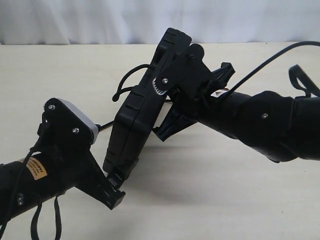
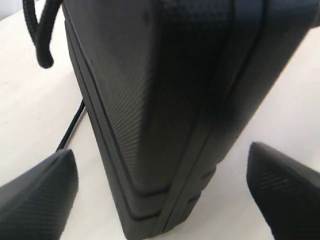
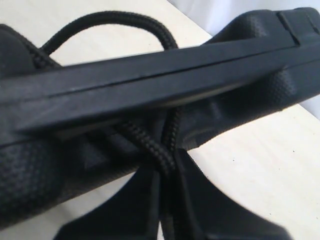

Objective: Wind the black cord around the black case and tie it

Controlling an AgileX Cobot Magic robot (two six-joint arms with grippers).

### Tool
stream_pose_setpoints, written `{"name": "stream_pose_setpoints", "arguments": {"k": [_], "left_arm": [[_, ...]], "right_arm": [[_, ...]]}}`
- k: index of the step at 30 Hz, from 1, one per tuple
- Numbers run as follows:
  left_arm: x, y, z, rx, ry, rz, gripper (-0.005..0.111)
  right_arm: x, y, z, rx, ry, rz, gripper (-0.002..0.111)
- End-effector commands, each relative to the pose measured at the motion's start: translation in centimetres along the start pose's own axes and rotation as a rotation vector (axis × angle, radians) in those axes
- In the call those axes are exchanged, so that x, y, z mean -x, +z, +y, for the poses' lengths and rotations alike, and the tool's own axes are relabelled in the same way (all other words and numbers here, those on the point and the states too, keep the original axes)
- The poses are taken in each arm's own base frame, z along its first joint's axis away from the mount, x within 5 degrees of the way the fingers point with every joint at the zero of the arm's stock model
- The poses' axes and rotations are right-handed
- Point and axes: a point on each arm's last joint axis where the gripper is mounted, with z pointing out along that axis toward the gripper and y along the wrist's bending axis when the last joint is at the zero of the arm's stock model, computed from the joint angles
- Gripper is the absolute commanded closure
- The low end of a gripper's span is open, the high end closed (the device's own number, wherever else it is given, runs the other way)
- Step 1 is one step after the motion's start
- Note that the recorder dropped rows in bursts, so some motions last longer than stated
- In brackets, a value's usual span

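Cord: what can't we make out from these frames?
Exterior: the cord past the case, hidden behind it.
Right wrist: any knot; the crossing runs into the right gripper, blurred.
Left wrist: most of the cord, cut off by the frame edge.

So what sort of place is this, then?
Probably a robot lab's test bench. There is a bare pale wooden tabletop, a plain white curtain backdrop, and two black robot arms handling a flat black plastic case and black braided cord.
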Motion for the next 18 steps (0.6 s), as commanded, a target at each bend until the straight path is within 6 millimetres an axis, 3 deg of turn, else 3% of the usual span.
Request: {"name": "stream_pose_setpoints", "arguments": {"k": [1, 6, 11, 14, 18], "left_arm": [[0.2, -0.8, -0.1, -0.033, 0.022, 0.008, 0.022], [0.7, -2.4, -0.4, -0.106, 0.024, 0.01, 0.022], [2.4, -4.8, 0.1, -0.119, -0.026, -0.111, 0.022], [3.8, -6.6, 1.1, -0.071, -0.124, -0.246, 0.022], [4.7, -8.1, 4.1, 0.123, -0.391, -0.39, 0.022]], "right_arm": [[0.3, -0.2, -0.1, -0.002, 0.011, -0.012, 0.104], [0.4, -0.2, -0.2, -0.014, 0.011, -0.017, 0.104], [0.4, -0.2, -0.3, -0.02, 0.021, -0.02, 0.104], [0.4, -0.2, -0.3, -0.02, 0.028, -0.02, 0.104], [0.4, -0.2, -0.3, -0.02, 0.028, -0.02, 0.104]]}}
